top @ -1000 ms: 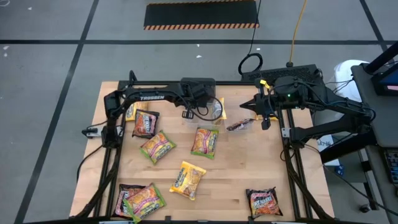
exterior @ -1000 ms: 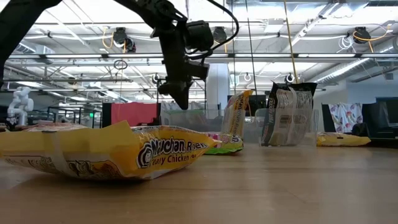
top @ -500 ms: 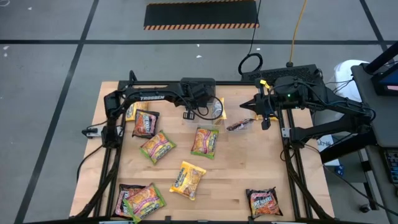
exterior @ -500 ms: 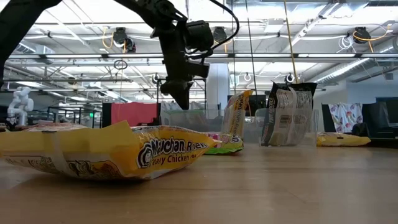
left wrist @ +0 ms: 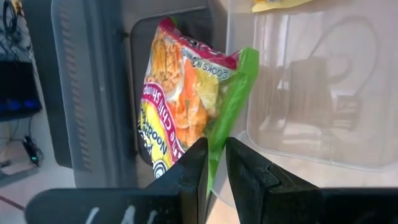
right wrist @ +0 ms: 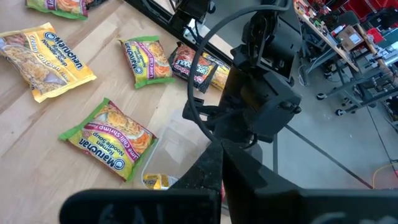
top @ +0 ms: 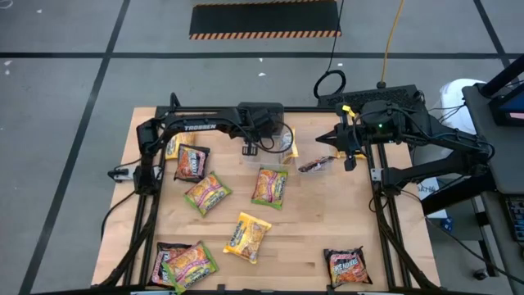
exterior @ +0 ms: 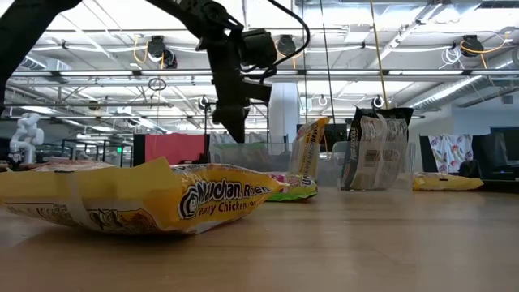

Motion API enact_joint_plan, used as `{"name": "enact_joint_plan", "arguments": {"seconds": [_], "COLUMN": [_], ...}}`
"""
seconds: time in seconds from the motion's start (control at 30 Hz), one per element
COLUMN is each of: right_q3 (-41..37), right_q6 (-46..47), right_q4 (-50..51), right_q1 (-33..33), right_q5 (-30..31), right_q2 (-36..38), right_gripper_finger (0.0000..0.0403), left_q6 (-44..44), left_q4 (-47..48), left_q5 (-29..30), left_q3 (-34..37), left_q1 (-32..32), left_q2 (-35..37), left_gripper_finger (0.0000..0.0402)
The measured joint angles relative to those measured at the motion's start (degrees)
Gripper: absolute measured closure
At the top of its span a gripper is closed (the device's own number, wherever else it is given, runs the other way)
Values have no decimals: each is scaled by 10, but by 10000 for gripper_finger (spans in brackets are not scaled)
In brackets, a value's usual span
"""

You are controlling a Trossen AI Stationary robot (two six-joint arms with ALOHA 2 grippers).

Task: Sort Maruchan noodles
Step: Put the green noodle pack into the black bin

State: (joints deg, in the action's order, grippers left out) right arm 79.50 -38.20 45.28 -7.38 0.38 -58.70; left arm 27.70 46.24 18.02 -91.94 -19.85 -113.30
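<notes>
left gripper (left wrist: pixel 212 163) hung over the clear tub (top: pixel 277 146) at the table's far edge, fingers narrowly open at a green-edged noodle packet (left wrist: pixel 186 99); right gripper (right wrist: pixel 219 171) was fully closed, holding nothing, beside another tub; other noodle packets (top: pixel 247 236) lay scattered on the wooden table (top: pixel 311 221)

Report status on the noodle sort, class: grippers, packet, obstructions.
Left gripper part open at green-edged packet beside clear tub. Right gripper shut, waiting at the back. Nothing blocking.
</notes>
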Motion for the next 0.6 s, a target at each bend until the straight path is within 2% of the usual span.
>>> {"name": "enact_joint_plan", "arguments": {"seconds": [0.27,0.4,0.6], "right_q3": [0,0,0], "right_q6": [-2,-2,-2], "right_q4": [-2,-8,-9], "right_q1": [0,0,0], "right_q5": [0,-2,-2], "right_q2": [0,0,0], "right_gripper_finger": [403,403,403], "left_q6": [-30,-39,-27], "left_q4": [3,4,2], "left_q5": [-5,-44,-42], "left_q3": [0,0,0], "left_q1": [-1,-1,-1], "left_q2": [0,0,0], "left_gripper_finger": [337,337,337]}}
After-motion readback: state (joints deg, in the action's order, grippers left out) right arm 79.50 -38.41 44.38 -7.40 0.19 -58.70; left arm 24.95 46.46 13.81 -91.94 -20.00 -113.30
